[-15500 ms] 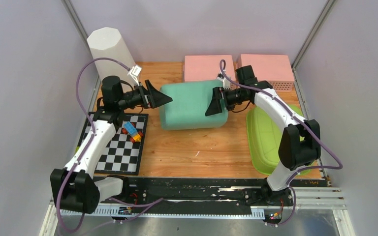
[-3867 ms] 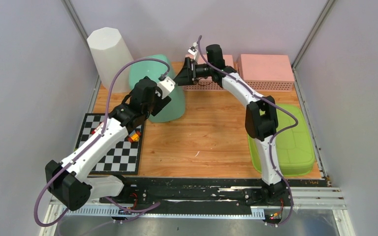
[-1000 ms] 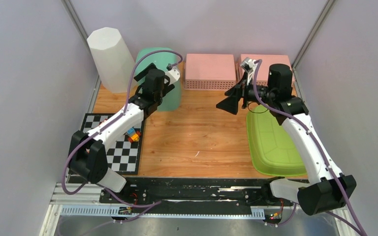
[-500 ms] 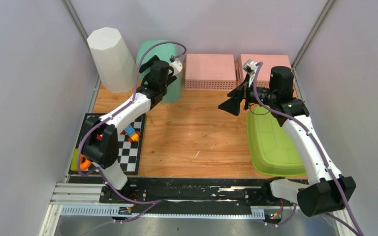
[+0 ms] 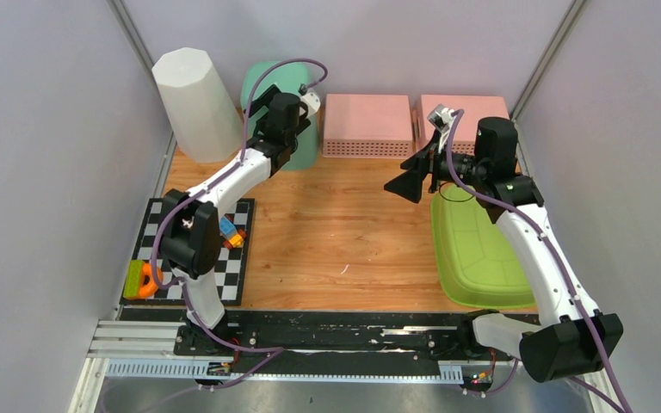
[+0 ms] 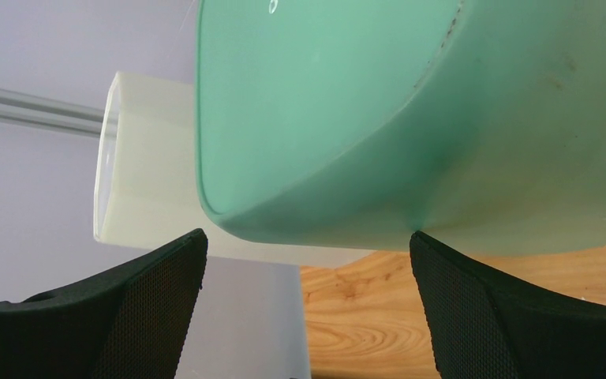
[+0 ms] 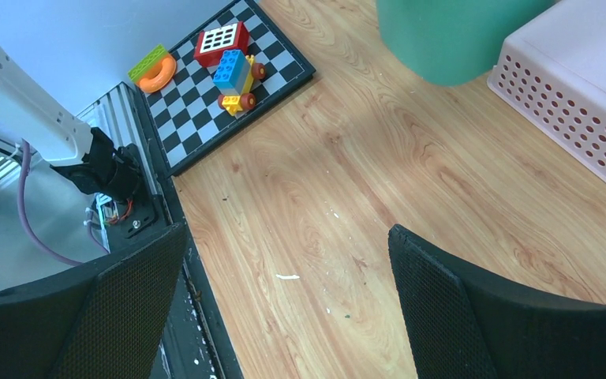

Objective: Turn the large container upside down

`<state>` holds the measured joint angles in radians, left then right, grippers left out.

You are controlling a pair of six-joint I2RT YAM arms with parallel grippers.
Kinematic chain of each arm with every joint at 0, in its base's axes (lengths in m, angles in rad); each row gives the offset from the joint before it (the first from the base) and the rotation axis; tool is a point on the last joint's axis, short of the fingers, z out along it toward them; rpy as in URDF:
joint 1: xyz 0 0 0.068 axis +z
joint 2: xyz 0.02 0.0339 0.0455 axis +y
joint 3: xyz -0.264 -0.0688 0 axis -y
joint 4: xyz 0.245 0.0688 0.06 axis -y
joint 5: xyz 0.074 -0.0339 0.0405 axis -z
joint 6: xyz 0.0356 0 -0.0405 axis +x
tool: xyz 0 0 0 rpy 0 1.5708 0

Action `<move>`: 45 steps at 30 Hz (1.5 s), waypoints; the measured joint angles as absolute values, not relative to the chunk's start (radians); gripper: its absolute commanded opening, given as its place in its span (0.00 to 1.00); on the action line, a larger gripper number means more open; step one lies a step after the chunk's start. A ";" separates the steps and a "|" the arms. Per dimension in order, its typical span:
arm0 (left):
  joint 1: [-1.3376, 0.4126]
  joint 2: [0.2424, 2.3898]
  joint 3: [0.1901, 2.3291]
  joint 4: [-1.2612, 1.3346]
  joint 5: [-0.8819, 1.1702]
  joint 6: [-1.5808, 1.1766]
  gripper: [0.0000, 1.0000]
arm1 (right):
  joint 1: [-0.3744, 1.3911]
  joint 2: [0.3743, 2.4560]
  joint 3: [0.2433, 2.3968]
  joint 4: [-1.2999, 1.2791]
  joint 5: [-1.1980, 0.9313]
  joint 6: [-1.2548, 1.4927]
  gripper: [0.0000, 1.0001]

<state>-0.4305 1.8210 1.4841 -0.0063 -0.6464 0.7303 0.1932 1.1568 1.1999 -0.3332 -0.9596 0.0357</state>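
The large container (image 5: 258, 84) is a mint-green tub standing on end at the back left of the table, close to the back wall. It fills the top of the left wrist view (image 6: 347, 103), and its lower part shows in the right wrist view (image 7: 450, 35). My left gripper (image 5: 282, 96) is right up against its front face, open, its jaws (image 6: 306, 237) spread below the tub's rounded corner without clamping it. My right gripper (image 5: 409, 178) hovers open over the bare wood at centre right (image 7: 288, 229), holding nothing.
A tall white container (image 5: 194, 103) stands left of the tub. Two pink perforated baskets (image 5: 368, 125) (image 5: 465, 116) line the back edge. A lime-green lid (image 5: 478, 249) lies at the right. A checkerboard mat (image 5: 215, 262) carries toy bricks (image 5: 231, 232); an orange-green toy (image 5: 142, 280) lies on its corner.
My left arm has stretched further back and the green tub has gone from leaning to more upright near the wall. The right gripper has risen.
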 measured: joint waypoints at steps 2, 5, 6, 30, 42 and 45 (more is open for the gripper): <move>-0.428 1.838 1.508 -0.017 -0.651 0.727 0.99 | 0.193 1.156 1.200 -0.333 -0.960 0.036 1.00; -0.427 1.865 1.542 -0.032 -0.656 0.724 0.99 | 0.190 1.156 1.200 -0.333 -0.960 0.035 1.00; -0.427 1.872 1.550 -0.035 -0.658 0.723 1.00 | 0.188 1.156 1.200 -0.333 -0.960 0.035 1.00; -0.427 1.209 1.342 -0.407 -0.172 0.448 1.00 | 0.180 0.986 1.214 -0.612 -0.889 -0.228 1.00; -0.427 0.916 1.139 -0.698 0.434 0.526 1.00 | 0.178 0.737 1.213 -1.029 -0.971 -0.640 1.00; -0.427 0.826 1.117 -0.776 0.504 0.580 1.00 | 0.178 0.673 1.213 -1.150 -0.995 -0.757 1.00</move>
<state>-0.4267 0.8261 1.1172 -0.7757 0.5037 0.5797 0.1783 0.6731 1.2129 -1.1500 -0.9955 -0.7567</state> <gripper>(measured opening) 0.998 0.999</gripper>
